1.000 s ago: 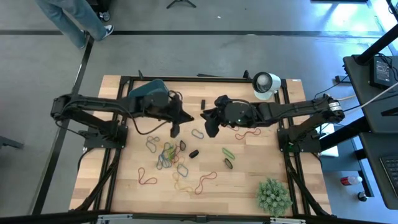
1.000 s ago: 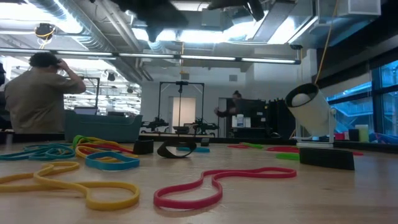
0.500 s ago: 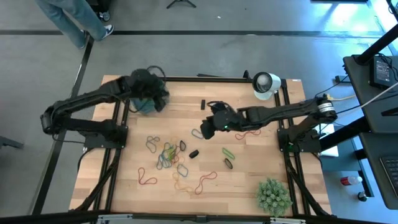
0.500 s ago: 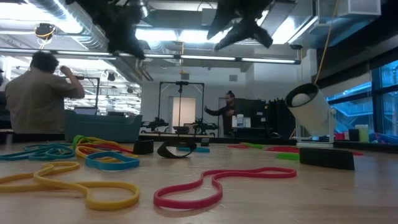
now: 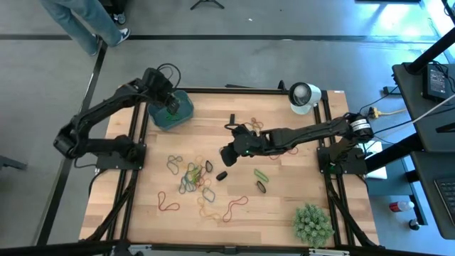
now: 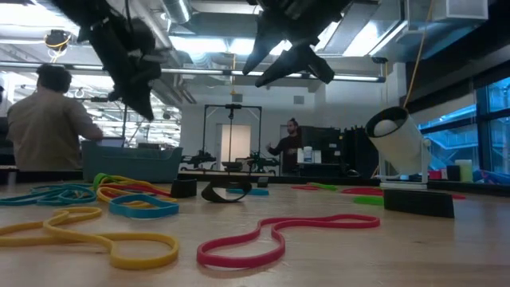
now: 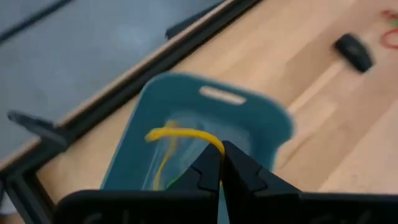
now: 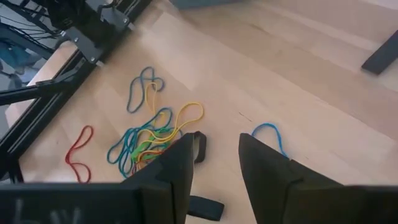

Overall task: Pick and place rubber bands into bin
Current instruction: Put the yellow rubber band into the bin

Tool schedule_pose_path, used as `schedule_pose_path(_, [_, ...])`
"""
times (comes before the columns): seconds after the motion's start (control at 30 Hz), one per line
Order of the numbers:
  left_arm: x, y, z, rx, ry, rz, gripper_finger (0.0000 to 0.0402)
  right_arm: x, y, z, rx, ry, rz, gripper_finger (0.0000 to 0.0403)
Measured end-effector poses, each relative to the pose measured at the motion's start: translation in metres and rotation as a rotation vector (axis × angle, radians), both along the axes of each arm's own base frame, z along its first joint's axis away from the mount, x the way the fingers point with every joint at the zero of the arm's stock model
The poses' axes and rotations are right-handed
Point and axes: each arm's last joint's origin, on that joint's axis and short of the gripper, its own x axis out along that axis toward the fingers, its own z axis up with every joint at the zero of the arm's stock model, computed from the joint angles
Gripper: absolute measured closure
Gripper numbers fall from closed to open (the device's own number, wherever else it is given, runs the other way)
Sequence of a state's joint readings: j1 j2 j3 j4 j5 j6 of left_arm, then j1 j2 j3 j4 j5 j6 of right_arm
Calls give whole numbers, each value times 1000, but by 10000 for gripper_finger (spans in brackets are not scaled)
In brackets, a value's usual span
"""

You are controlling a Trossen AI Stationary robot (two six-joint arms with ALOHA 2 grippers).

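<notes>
Left gripper (image 7: pixel 219 163) pinching thin yellow rubber band (image 7: pixel 180 133), teal bin (image 7: pixel 261 121)

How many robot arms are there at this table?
2. The left arm reaches over the bin at a table corner, the left gripper shut on a yellow band. The right arm reaches to the middle, the right gripper open above loose bands.

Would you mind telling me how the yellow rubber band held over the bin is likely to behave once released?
Probably floppy: the yellow rubber band droops in a loose arc from the shut left tool. It looks thin and light, so it should drop limply into the bin without rolling.
</notes>
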State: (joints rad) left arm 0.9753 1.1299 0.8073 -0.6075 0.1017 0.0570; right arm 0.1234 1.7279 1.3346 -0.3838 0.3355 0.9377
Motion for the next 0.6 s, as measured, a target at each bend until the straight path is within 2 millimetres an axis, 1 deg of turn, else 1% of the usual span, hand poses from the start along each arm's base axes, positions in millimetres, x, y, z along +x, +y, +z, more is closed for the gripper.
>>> schedule_pose_path(0.1, [1,8,-16,-60,36,18,398,0,0,0,0,-1,0,272])
schedule_pose_path(0.27, [8,18,-40,-158,95,20,390,0,0,0,0,-5,1,272])
schedule_pose_path(0.47, [15,19,-60,-254,156,9,342,0,0,0,-1,-6,2,272])
schedule_pose_path(0.6, [16,16,-64,-289,183,0,302,0,0,0,-14,0,14,272])
